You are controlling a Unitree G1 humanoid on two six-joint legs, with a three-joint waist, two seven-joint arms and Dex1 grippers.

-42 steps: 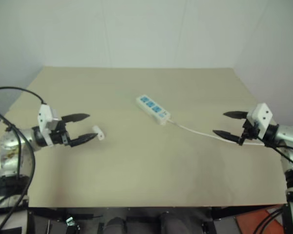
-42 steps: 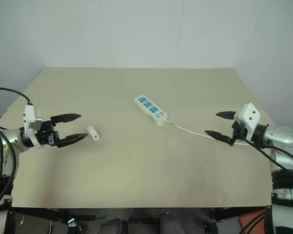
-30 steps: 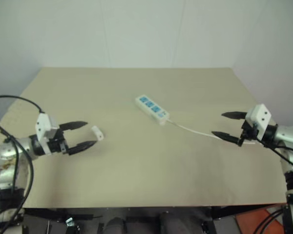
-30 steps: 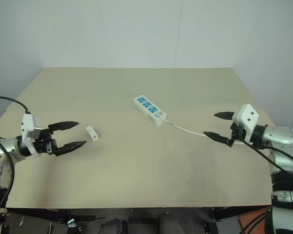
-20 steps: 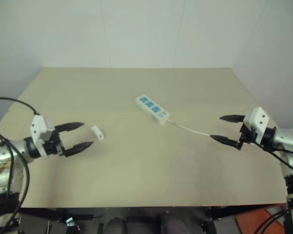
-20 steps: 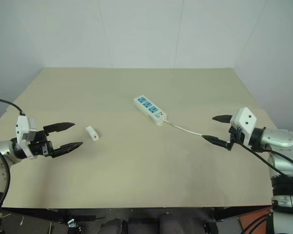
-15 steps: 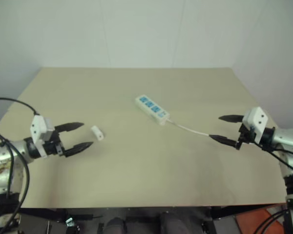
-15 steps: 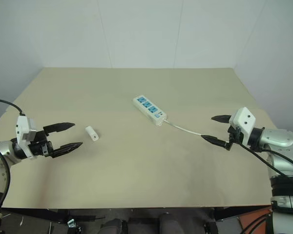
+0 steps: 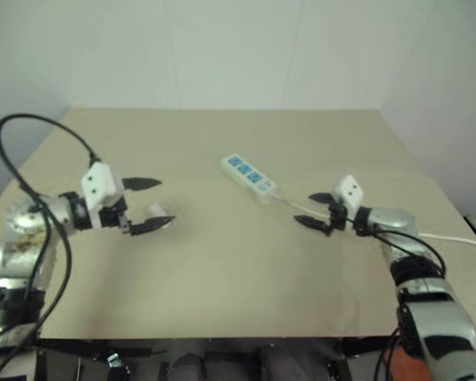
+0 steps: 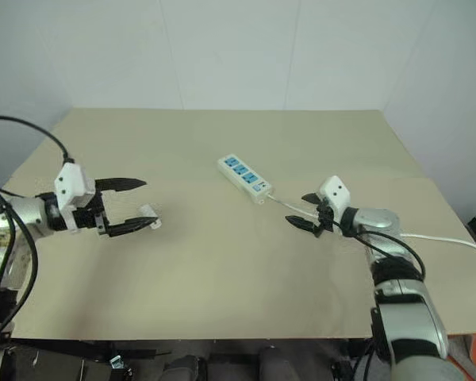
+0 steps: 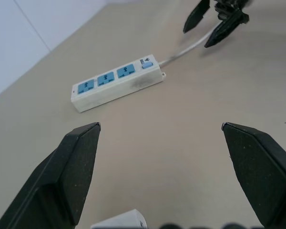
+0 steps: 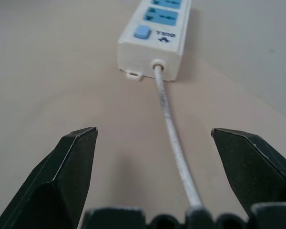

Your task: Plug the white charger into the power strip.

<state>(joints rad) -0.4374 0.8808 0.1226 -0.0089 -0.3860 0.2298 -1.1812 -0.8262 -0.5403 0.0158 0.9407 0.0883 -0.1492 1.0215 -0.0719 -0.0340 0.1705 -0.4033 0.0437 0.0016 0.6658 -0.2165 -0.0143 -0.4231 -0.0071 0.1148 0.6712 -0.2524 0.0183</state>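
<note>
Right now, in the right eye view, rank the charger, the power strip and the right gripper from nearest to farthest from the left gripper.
1. charger: at the left gripper's fingertips, between the open fingers.
2. power strip: mid-table, toward the far side.
3. right gripper: past the strip's cord end, on the right.

Beige tabletop [image 10: 222,270], plain white wall [image 10: 222,48] behind far edge.
</note>
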